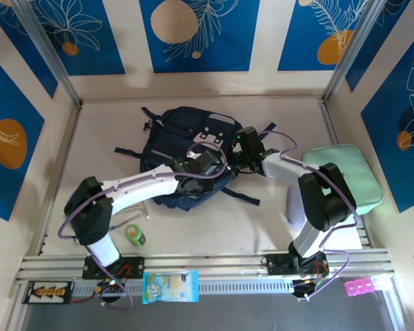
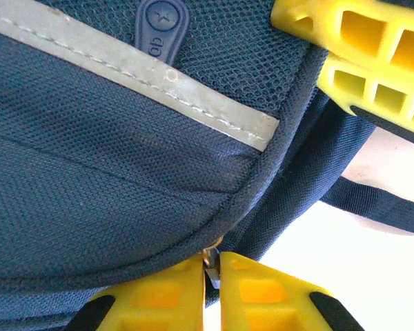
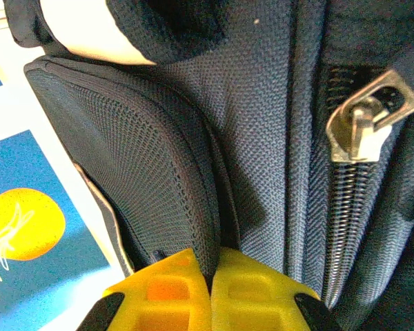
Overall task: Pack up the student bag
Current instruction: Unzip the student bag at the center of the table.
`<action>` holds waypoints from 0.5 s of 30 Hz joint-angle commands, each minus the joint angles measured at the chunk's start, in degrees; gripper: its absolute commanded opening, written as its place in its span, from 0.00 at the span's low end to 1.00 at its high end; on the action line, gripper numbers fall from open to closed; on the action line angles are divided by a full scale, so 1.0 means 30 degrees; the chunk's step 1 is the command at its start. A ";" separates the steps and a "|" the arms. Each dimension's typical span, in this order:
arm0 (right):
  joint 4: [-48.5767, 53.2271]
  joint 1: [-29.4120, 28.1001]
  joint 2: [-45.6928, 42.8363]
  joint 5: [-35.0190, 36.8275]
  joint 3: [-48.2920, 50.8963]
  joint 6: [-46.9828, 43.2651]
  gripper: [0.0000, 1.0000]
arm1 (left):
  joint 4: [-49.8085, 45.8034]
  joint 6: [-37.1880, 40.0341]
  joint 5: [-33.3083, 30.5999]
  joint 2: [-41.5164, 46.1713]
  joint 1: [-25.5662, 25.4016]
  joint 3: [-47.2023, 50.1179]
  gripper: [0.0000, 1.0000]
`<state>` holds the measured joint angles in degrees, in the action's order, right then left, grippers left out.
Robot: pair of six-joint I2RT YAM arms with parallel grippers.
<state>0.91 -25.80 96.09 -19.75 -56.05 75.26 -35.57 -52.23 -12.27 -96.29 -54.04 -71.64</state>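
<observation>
Perhaps "ab" on student bag (image 2: 124, 172) pull (image 2: 162, 27)

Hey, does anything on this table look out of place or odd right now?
Nothing looks spilled or damaged. Oddly placed: a snack packet and a pink block lie on the front rail, off the tabletop, and the mint-green case overhangs the right edge of the table. The student bag lies with its straps splayed.

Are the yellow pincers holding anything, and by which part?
Only the right one grips the student bag: left pincer is still partly open around a small metal piece at its seam, right pincer holds a padded fabric edge.
</observation>
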 commanded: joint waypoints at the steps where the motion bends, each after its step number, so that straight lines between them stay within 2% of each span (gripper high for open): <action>1: 0.0166 0.0335 -0.0731 0.0143 -0.0001 -0.0142 0.00 | -0.0651 -0.0125 -0.0465 0.0309 -0.0062 0.0397 0.17; 3: 0.0176 0.0332 -0.0713 0.0137 -0.0065 -0.0187 0.00 | -0.0653 -0.0136 -0.0610 0.0168 -0.0041 0.0412 0.28; 6: 0.0141 0.0339 -0.0713 0.0079 -0.0095 -0.0186 0.00 | -0.0745 -0.0033 -0.0963 -0.0221 -0.0036 0.0020 0.30; 13: 0.0030 0.0339 -0.0720 -0.0126 -0.0160 -0.0357 0.00 | -0.1000 -0.0018 -0.1666 -0.1007 -0.0026 -0.0657 0.21; 15: 0.0118 0.0310 -0.0742 -0.0032 -0.0183 -0.0528 0.00 | -0.1117 -0.0106 -0.1834 -0.0971 -0.0015 -0.0745 0.15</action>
<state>0.91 -25.78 96.05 -19.77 -56.07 74.63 -36.10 -52.25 -14.11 -98.24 -54.04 -72.34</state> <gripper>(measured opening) 0.058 0.165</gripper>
